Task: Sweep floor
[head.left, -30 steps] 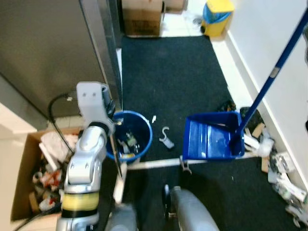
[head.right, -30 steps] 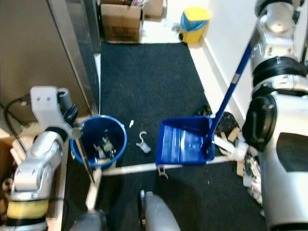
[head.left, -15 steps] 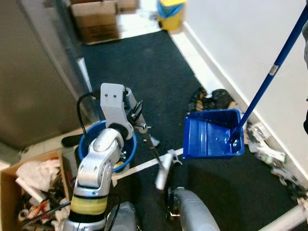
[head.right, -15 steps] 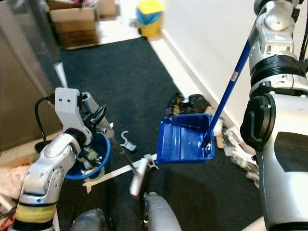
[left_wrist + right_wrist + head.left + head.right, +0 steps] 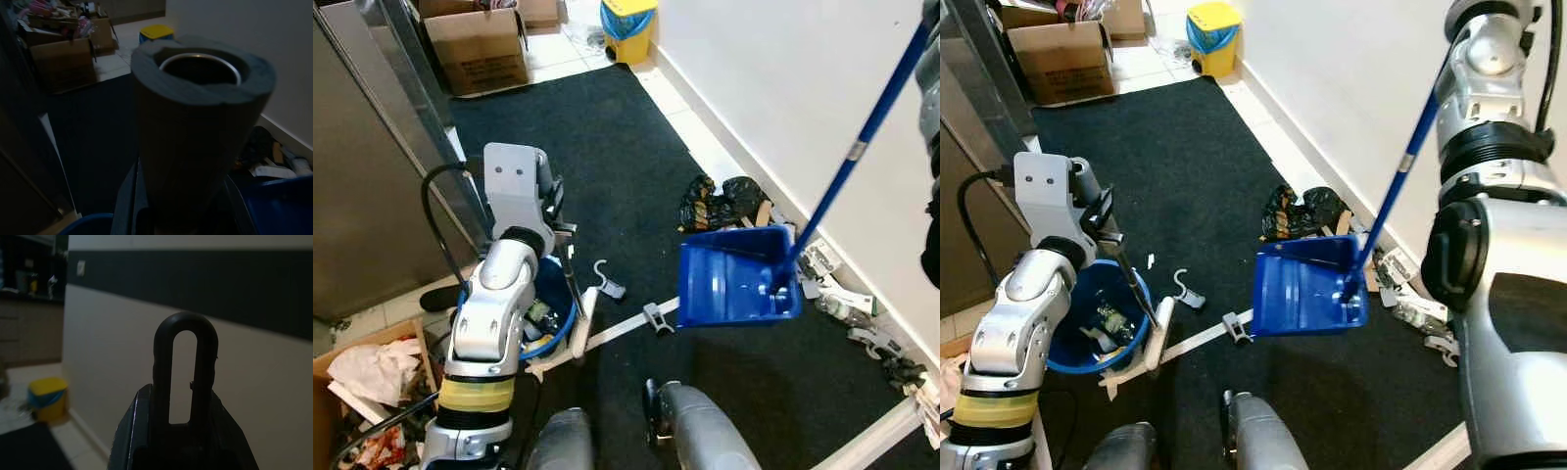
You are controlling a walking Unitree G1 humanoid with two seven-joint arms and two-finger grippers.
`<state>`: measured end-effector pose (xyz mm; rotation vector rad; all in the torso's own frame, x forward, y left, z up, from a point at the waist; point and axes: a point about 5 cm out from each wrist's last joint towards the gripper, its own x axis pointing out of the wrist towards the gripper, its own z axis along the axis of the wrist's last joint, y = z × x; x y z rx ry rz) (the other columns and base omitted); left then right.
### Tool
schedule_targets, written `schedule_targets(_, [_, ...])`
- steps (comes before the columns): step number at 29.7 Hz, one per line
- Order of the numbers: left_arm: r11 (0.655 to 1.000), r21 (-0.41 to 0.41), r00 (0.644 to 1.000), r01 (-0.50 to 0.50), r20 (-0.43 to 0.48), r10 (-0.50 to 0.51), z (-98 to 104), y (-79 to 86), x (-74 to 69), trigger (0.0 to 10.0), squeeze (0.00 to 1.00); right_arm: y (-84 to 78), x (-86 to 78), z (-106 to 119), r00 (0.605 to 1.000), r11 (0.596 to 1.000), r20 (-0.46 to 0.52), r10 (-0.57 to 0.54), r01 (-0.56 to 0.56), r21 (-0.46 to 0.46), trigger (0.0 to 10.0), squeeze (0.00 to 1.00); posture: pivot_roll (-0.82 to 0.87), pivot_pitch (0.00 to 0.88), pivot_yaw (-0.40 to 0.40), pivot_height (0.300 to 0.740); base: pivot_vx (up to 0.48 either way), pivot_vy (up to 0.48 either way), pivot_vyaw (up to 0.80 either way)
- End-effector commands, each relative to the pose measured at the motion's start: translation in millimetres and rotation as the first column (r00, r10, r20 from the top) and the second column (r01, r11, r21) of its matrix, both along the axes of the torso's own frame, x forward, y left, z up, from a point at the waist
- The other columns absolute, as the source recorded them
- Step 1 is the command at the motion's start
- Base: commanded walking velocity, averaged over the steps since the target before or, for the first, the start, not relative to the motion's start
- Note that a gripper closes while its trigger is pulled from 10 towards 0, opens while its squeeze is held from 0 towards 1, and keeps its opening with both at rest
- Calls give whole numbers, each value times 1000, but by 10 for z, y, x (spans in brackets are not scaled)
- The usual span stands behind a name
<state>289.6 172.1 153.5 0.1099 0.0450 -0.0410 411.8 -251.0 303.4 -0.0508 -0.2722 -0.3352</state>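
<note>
My left gripper [image 5: 1104, 231] is shut on the thin dark handle of a broom [image 5: 1136, 289]. The broom's white head [image 5: 1159, 335] lies on the black carpet beside a blue bucket [image 5: 1126, 284] of scraps. In the left wrist view the handle's foam-wrapped end [image 5: 195, 122] stands close to the camera. My right gripper [image 5: 179, 431] is shut on the looped top [image 5: 186, 357] of a long blue handle [image 5: 862, 137]. That handle carries a blue dustpan [image 5: 734, 284] low over the carpet near the wall. A white hook [image 5: 605, 284] lies between bucket and dustpan.
Litter lies along the white wall: a black crumpled bag [image 5: 724, 201] and plastic scraps [image 5: 842, 299]. A white strip [image 5: 626, 329] crosses the carpet. A grey cabinet [image 5: 362, 176] stands left, a trash-filled box [image 5: 357, 377] at bottom left, a cardboard box [image 5: 480, 49] and yellow bin [image 5: 628, 18] far off.
The whole picture has swung toward the wall as the camera turned. The broom's head has moved from in front of my feet to beside the bucket. The dustpan keeps its place in view.
</note>
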Motion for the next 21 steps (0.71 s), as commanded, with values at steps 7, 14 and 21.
schedule_targets(7, [999, 27, 997, -44, 59, 43, 95, 172, 85, 10000, 0, 8, -42, -486, 996, 999, -85, -35, 33, -23, 10000, 0, 138, 55, -63, 740, 0, 0, 0])
schedule_targets(14, [997, -68, 999, 28, 36, -25, 27, 26, 141, 10000, 0, -11, -101, -735, 993, 999, -112, -47, 46, -14, 10000, 0, 116, 60, -38, 740, 0, 0, 0])
schedule_targets(21, [994, -78, 996, 82, 23, -81, -42, -147, 182, 10000, 0, 22, -111, -816, 991, 999, -125, -47, 46, -11, 10000, 0, 108, 59, -32, 740, 0, 0, 0])
